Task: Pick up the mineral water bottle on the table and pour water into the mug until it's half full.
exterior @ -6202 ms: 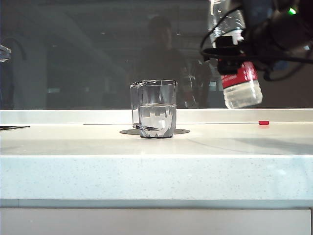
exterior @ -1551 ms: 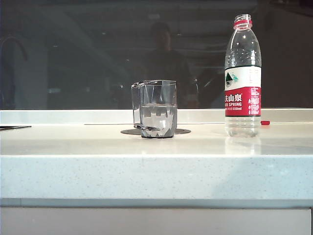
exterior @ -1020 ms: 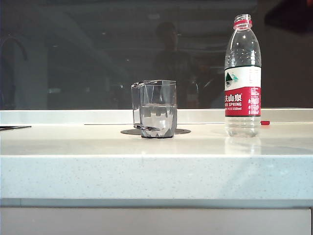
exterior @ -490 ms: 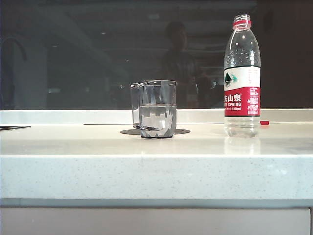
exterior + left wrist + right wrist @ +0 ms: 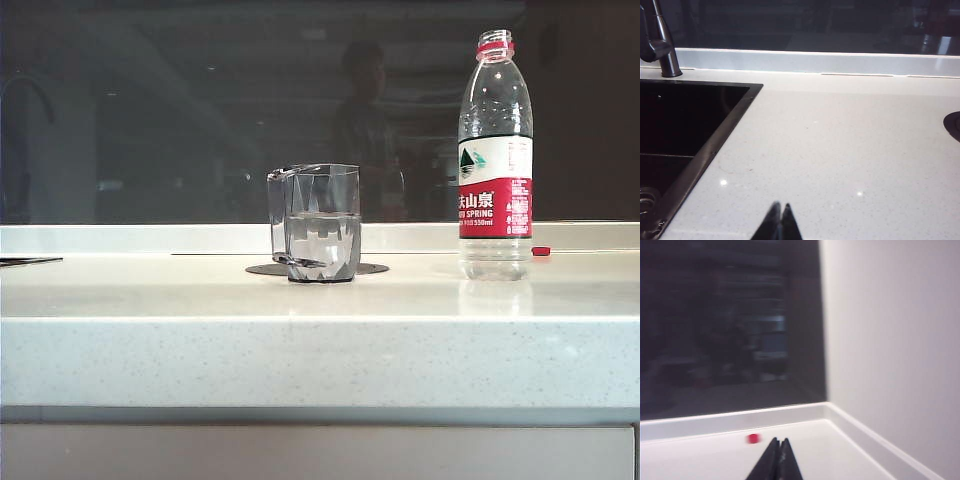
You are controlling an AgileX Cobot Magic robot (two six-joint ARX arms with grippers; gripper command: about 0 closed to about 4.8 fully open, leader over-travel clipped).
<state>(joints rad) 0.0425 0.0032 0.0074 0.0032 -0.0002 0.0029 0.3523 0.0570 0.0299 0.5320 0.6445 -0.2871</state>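
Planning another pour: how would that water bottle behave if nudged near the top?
The mineral water bottle would probably tip easily: it is tall, narrow and looks nearly empty. Its thin clear plastic likely dents when squeezed. With no cap on, the remaining water could spill on the table.

A wide dark window runs along the back edge of the worktop, above a low pale upstand; a dim figure shows in its glass. At the right end a plain white wall meets the window. A dark sink with a metal tap is sunk into the worktop's left part.
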